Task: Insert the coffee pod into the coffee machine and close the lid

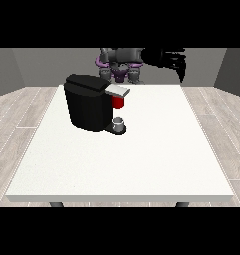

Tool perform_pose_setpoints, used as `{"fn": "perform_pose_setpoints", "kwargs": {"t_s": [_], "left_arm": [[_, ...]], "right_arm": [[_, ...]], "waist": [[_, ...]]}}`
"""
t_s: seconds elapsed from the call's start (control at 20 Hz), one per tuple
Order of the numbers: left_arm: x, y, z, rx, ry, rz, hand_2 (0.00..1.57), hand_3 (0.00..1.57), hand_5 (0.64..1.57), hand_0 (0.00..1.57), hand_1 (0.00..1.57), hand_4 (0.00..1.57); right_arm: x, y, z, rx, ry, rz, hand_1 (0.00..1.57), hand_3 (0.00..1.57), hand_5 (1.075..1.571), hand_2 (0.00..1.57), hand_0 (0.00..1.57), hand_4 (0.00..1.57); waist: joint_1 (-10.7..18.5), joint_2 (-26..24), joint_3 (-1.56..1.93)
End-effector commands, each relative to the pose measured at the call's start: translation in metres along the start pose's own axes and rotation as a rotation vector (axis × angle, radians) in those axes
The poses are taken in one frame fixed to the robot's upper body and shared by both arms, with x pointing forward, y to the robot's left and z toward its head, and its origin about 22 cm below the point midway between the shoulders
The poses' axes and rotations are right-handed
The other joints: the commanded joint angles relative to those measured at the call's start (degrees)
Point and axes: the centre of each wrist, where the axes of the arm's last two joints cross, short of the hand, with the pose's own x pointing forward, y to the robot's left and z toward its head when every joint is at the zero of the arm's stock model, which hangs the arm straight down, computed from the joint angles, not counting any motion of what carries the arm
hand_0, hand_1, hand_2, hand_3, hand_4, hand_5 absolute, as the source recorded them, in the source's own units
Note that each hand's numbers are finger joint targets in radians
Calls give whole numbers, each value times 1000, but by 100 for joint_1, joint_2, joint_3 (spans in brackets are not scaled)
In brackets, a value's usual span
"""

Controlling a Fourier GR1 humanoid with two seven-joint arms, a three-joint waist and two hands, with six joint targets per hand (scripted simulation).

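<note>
You see the black box-shaped coffee machine [89,102] standing on the large white table [141,159], its grey lid [117,90] tilted out to the view's right. Beneath the lid sits a red thing at the machine [118,101]. Lower down, on the machine's base, a small grey thing [119,122] rests; you cannot tell whether it is the pod. The hand at the view's right [175,61] hangs raised above the table's far edge, well apart from the machine; its dark fingers [181,71] point downward, holding nothing visible, though their curl is unclear. The other hand is hidden.
</note>
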Motion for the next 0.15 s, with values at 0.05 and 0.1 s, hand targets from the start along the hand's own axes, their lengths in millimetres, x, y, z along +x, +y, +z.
{"fn": "perform_pose_setpoints", "kwargs": {"t_s": [0.05, 0.1], "left_arm": [[-27, 5, 26, 116, 81, 24, 0, 0, 1571, 0, 0, 266], [-29, 29, 39, 122, 91, 29, 0, 0, 1571, 0, 0, 266]], "right_arm": [[-18, 62, 24, 110, -47, -106, 0, 0, 1571, 0, 0, 263], [-32, 50, 29, 127, -27, -114, 0, 0, 1571, 0, 0, 259]], "waist": [[-642, -434, -2], [-784, -498, -1]]}}
